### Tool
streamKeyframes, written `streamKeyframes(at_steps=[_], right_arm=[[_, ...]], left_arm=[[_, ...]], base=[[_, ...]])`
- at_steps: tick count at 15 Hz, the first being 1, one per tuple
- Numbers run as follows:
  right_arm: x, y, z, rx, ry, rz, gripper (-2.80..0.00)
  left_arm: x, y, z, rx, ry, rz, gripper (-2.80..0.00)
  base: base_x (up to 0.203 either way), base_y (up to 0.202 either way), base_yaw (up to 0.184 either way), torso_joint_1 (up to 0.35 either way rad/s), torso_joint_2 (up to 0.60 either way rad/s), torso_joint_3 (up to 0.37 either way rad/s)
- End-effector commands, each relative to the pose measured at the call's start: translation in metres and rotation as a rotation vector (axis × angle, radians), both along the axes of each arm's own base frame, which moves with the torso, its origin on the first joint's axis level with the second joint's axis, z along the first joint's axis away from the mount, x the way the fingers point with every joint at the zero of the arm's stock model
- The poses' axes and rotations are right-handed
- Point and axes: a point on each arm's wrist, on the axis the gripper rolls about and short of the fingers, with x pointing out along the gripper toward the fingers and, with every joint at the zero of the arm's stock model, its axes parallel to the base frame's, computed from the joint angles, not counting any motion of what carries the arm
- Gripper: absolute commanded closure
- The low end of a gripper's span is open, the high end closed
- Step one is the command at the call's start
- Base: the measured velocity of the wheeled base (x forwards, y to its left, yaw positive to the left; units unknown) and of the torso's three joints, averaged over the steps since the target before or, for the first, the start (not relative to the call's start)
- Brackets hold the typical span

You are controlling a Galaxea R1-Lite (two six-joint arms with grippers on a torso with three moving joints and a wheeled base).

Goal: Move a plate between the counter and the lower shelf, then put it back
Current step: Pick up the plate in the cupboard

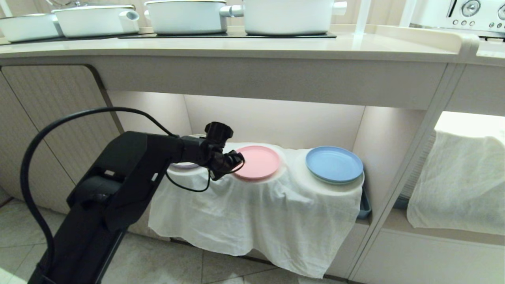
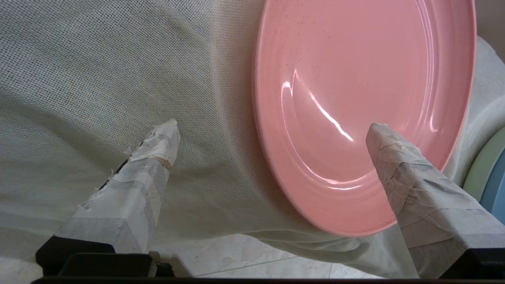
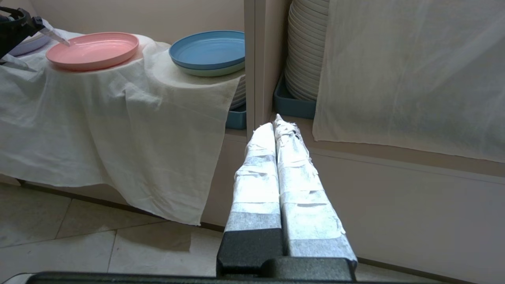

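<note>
Plate on middle cloth mound, lower shelf. Left jaws wide open, empty, straddling plate's 9 o'clock rim. Right jaws closed, parked farther off.

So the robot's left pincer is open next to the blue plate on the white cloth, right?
Not quite. The left pincer is open, but at the pink plate on the white cloth, as the left wrist view shows. The blue plate sits farther right.
</note>
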Motion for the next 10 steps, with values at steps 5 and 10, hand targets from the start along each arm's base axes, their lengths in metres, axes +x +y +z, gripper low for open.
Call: streamKeyframes(at_steps=[5,10], right_arm=[[0.0000,0.0000,0.0000,0.000,0.000,0.000,0.00],[0.0000,0.0000,0.0000,0.000,0.000,0.000,0.00]], left_arm=[[0.0000,0.0015,0.0042,0.006,-0.011,0.004,-2.80],[0.0012,0.0036,0.0071,0.029,-0.030,-0.021,-2.80]], base=[[0.000,0.000,0.000,0.000,0.00,0.000],[0.000,0.000,0.000,0.000,0.00,0.000]])
